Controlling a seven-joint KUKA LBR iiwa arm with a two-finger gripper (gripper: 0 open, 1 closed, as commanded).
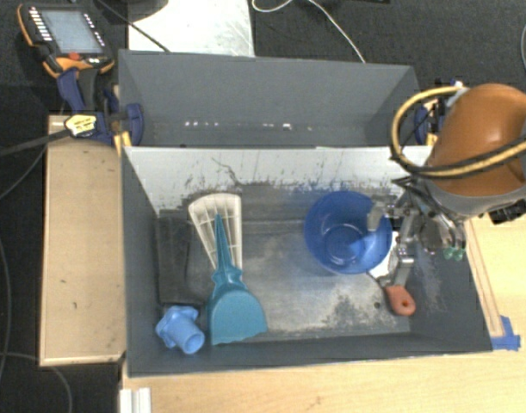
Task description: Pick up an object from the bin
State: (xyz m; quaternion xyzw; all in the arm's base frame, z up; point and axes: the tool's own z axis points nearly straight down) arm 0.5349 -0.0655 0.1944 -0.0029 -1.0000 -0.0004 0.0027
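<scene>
Camera view: arm [482, 144] comes in from the right, orange cover on the wrist, yellow and black cables [417, 114] looped round it. The hand [399, 263] is down inside the bin [271, 89], right-hand side, close to the right wall.

Hand state: cannot tell from here whether it is apart or together. The tip sits in clutter against the floor and I can't separate the parts. Nothing visibly clamped in it.

Nearest things:
- blue bowl [342, 231], upright, opening up, right of centre towards the back wall. The hand is just beside its right rim; touching or not, cannot tell.
- small orange-red piece [401, 302], rounded, lying on the floor just in front of the hand tip, near the right wall. Looks apart from the bowl.
- a small white patch shows between the bowl's edge and the hand; what it is, cannot tell.

So the hand is over the gap between bowl rim and orange-red piece, not clearly round either.

Left half, well apart from the hand:
- blue scoop [234, 312], blade towards the front wall, handle running back.
- white ribbed fan-shaped piece [213, 216] under that handle, wide end towards the back.
- dark flat block [170, 261] along the left wall.
- light blue pipe fitting [178, 328] in the front-left corner, just beside the scoop blade.
</scene>
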